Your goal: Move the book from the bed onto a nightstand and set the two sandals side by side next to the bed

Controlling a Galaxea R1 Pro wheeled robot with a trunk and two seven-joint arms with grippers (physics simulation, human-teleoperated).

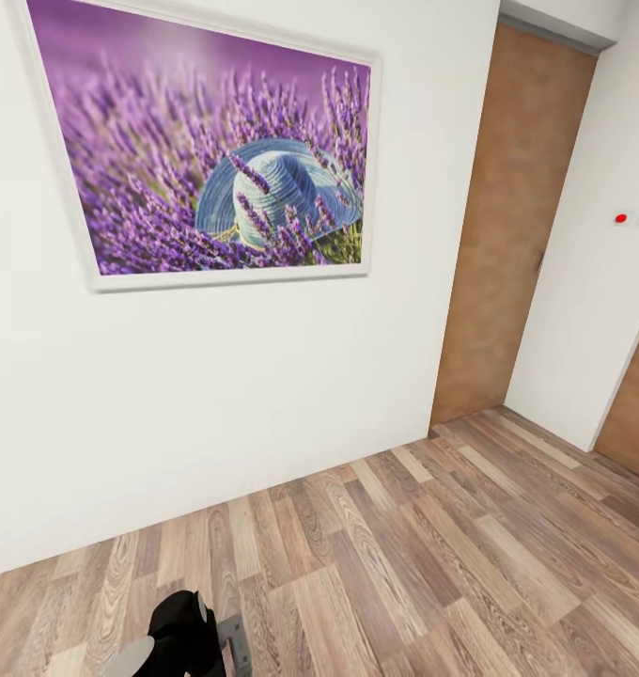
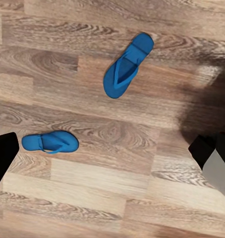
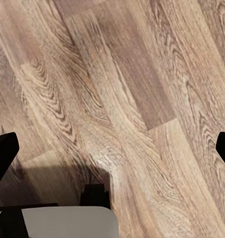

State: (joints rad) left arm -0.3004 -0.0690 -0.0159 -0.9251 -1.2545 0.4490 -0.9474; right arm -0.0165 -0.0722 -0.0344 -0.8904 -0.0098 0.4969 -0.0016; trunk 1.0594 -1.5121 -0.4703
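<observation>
a framed lavender-and-hat picture [image 1: 211,146] hangs on the white wall [image 1: 216,395], beside a brown wooden door [image 1: 507,235].

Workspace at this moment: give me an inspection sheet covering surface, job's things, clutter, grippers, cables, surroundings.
Surface: wood-plank floor, bare boards with shadows.
Job's things: two blue sandals on the floor in the left wrist view, apart and pointing different ways: one sandal, other sandal.
Clutter: nothing seen.
Grippers: left gripper open above the floor, holding nothing; right gripper open, holding nothing.
Cables: nothing seen.
Surroundings: white wall with framed lavender-and-hat picture, brown door, two red dots on the side wall.
</observation>
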